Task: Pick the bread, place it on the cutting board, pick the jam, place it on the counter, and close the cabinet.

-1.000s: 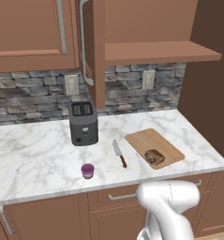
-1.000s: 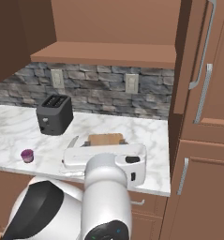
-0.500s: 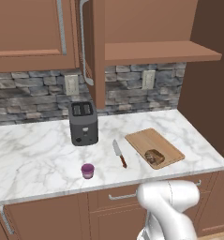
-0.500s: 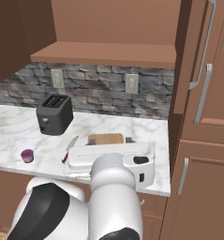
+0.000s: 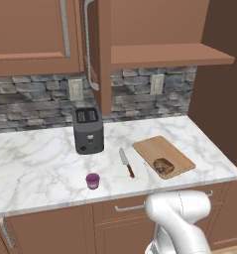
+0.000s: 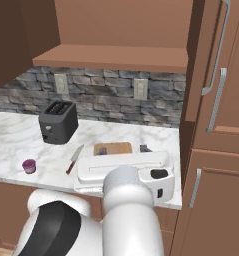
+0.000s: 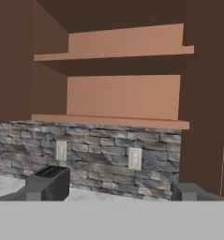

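In the left base view, the bread (image 5: 163, 165) lies on the near right part of the cutting board (image 5: 159, 150), which rests on the marble surface (image 5: 35, 163). The jam (image 5: 92, 180) stands near the front edge, left of a red-handled knife (image 5: 126, 162) and in front of the toaster (image 5: 88, 130). The cabinet (image 5: 95, 52) door stands open (edge-on).

In the right base view, the jam (image 6: 29, 166) sits at the near left, the knife (image 6: 74, 158) beside the arm.

In the hand view, the gripper (image 7: 111, 197) fingers stand wide apart, holding nothing, facing the open shelves (image 7: 113, 122).
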